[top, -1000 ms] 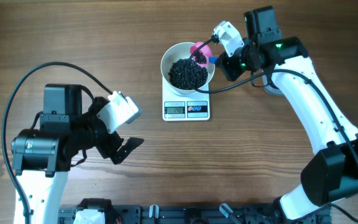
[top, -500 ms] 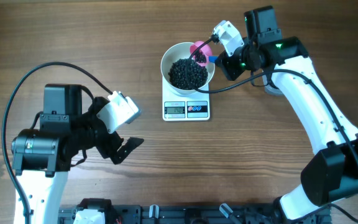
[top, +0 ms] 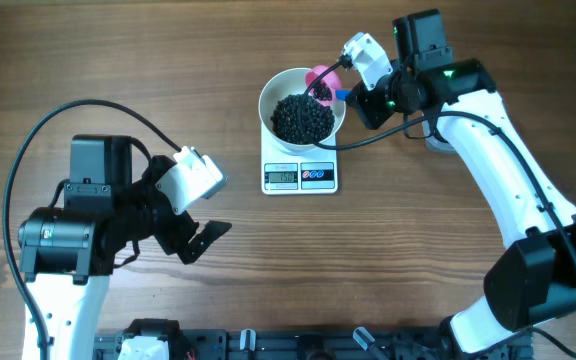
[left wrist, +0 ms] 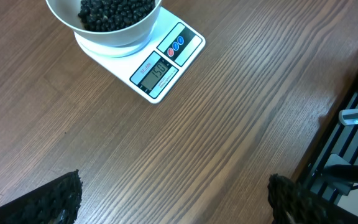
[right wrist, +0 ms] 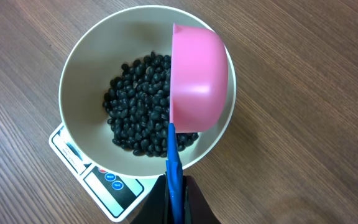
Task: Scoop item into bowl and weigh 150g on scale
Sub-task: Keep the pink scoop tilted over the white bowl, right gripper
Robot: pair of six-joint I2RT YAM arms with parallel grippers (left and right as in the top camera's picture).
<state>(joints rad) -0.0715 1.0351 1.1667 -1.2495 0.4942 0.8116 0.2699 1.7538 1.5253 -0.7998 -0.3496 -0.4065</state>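
The right claw (right wrist: 174, 199), clamped on the pink scoop (right wrist: 197, 81) by its handle, holds it tipped over the bowl (right wrist: 79, 74) at its far-right rim; the left claw (top: 196, 238) gapes empty, well apart at near left.

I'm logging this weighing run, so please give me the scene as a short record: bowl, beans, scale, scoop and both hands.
bowl: white bowl, sitting on the scale
scale: scale, display end sticking out from under the bowl
beans: black beans, piled inside the bowl
scoop: pink scoop, tipped on its side over the bowl's rim, blue handle
right hand: shut on the scoop's handle
left hand: open, holding nothing, above the table, apart from the scale
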